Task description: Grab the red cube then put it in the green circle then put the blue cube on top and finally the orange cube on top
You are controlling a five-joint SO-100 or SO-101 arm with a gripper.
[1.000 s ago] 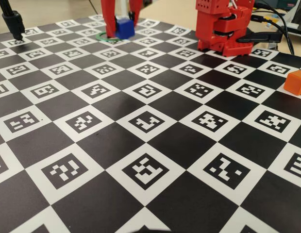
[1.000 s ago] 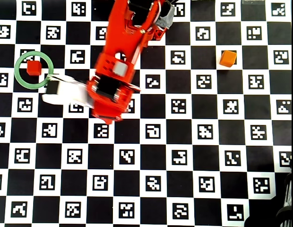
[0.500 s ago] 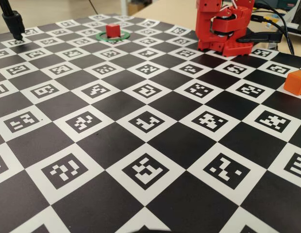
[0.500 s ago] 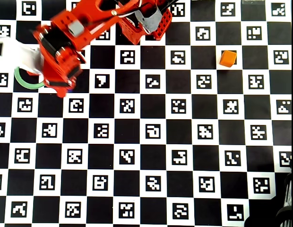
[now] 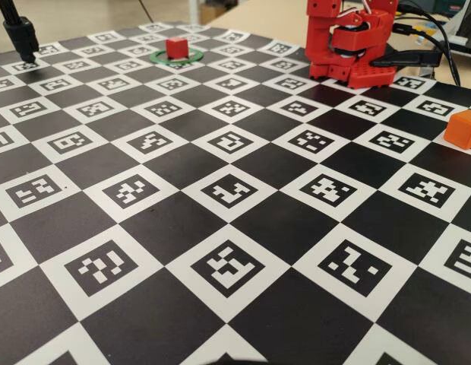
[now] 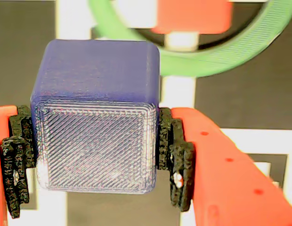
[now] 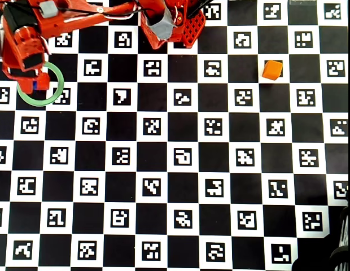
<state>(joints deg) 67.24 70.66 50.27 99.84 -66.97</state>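
Your gripper (image 6: 96, 155) is clamped on the blue cube (image 6: 95, 141) — black pads (image 6: 176, 162) pressed to both side faces, cube off the board in the wrist view. Green circle (image 6: 216, 54) sits just beyond it, with the red cube (image 6: 193, 16) inside the ring. Overhead, the arm (image 7: 25, 42) overlaps the ring's upper left. Orange cube (image 7: 272, 69) is well apart, far right on the checkerboard (image 7: 180, 180).
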